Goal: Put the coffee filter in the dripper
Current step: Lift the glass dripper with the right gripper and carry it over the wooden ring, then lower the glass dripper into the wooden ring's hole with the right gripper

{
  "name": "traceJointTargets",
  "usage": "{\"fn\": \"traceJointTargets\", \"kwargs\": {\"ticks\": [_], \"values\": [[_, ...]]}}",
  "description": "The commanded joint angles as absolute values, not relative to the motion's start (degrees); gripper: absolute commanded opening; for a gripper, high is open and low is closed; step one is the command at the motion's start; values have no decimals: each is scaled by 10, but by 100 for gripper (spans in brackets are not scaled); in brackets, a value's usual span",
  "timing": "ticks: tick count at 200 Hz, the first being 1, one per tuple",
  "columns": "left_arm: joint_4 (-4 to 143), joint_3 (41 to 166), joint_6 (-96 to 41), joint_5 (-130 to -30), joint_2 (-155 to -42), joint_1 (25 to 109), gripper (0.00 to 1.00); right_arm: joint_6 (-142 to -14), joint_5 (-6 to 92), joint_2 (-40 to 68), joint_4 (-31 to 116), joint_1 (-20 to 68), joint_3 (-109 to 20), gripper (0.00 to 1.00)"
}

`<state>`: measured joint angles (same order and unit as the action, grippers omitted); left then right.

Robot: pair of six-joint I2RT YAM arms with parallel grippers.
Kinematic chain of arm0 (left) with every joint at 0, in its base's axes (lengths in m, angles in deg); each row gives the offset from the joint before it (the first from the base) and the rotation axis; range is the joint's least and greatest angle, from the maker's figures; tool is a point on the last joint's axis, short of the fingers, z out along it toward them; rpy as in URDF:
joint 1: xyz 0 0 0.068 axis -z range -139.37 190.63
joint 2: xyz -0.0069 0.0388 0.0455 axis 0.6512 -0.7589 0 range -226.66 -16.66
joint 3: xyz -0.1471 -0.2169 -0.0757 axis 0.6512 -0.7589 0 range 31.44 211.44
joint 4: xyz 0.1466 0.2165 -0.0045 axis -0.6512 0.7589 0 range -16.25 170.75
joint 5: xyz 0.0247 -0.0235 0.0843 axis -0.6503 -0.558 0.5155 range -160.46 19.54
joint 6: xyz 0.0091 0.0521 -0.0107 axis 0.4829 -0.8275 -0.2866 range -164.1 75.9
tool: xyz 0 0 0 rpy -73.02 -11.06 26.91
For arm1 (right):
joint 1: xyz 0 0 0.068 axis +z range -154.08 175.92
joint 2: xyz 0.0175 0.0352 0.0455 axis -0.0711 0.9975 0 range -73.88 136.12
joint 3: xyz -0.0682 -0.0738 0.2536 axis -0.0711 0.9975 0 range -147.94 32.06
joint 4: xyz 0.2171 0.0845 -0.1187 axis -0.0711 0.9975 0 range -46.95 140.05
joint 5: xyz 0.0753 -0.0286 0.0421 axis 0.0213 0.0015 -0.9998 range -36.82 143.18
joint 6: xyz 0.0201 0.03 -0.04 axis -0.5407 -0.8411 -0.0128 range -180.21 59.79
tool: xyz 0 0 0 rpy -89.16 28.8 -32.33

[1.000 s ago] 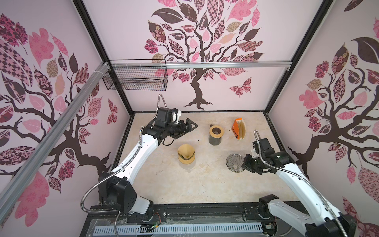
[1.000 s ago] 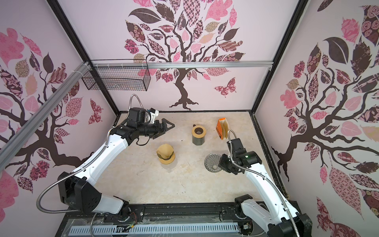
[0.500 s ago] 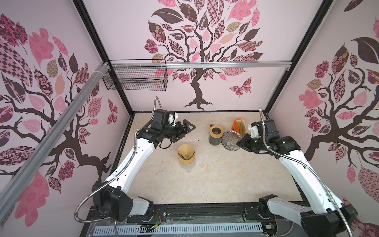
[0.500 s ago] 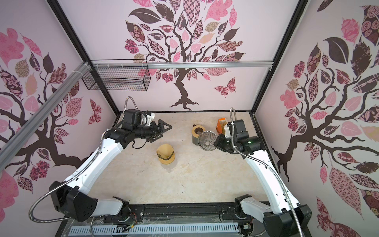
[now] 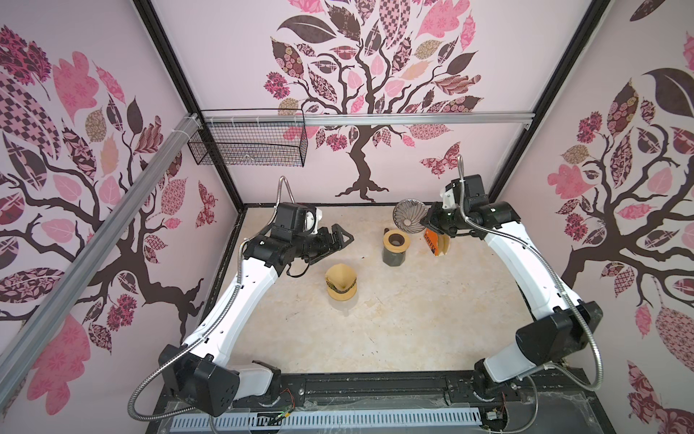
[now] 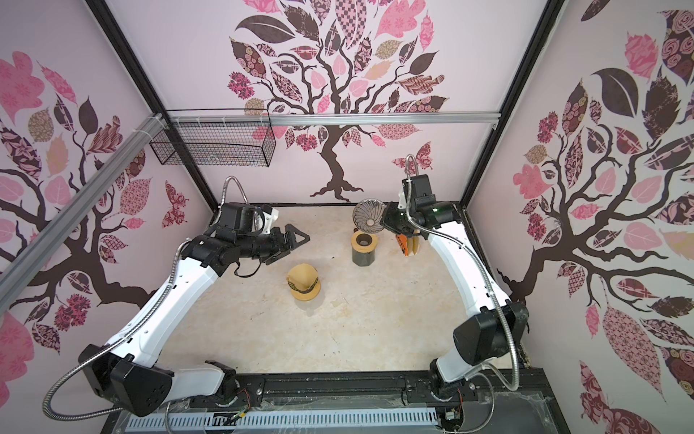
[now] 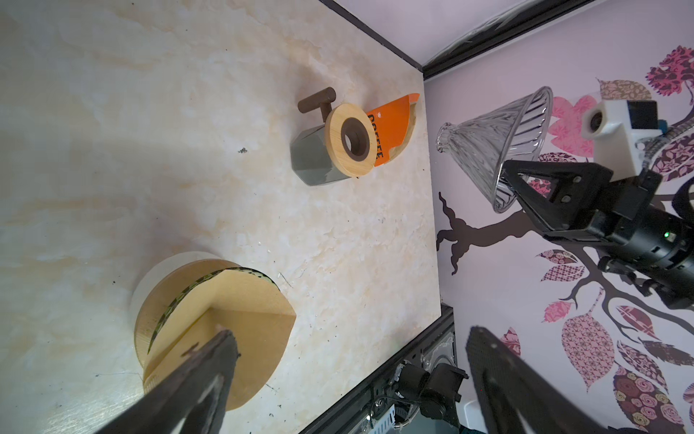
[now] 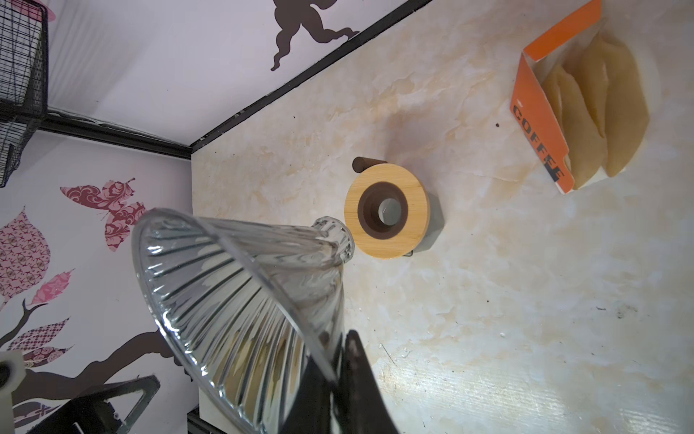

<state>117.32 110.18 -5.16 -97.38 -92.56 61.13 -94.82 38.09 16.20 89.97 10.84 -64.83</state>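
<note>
while aloft with dripper [image 5: 409, 215], right arm [image 5: 518, 259] outstretched

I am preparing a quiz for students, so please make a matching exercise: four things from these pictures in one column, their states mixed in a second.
Things:
1 clear ribbed glass dripper cone
2 grey cup with round wooden ring top
3 orange cardboard COFFEE box
4 left claw

States:
A open, empty
B held in the air by the right claw
C upright, centre hole empty
D contains pale paper filters

Pairs: 1-B, 2-C, 3-D, 4-A
</note>
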Motion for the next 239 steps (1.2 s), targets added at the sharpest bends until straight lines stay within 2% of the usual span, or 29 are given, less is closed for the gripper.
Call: {"fn": "traceJointTargets", "kwargs": {"ticks": [1, 28, 57, 101, 239], "values": [[1162, 1118, -46, -937, -909, 608, 98, -941, 377, 203, 893, 108, -687, 0], [1162, 1131, -65, -902, -896, 613, 98, -943, 378, 233, 871, 108, -691, 0], [1149, 1135, -103, -938, -901, 613, 98, -942, 362, 271, 862, 108, -698, 0], [1127, 1113, -90, -958, -900, 612, 98, -933, 355, 306, 857, 108, -695, 0], [1119, 1069, -50, -930, -869, 613, 98, -899, 364, 342, 862, 108, -680, 0]]}}
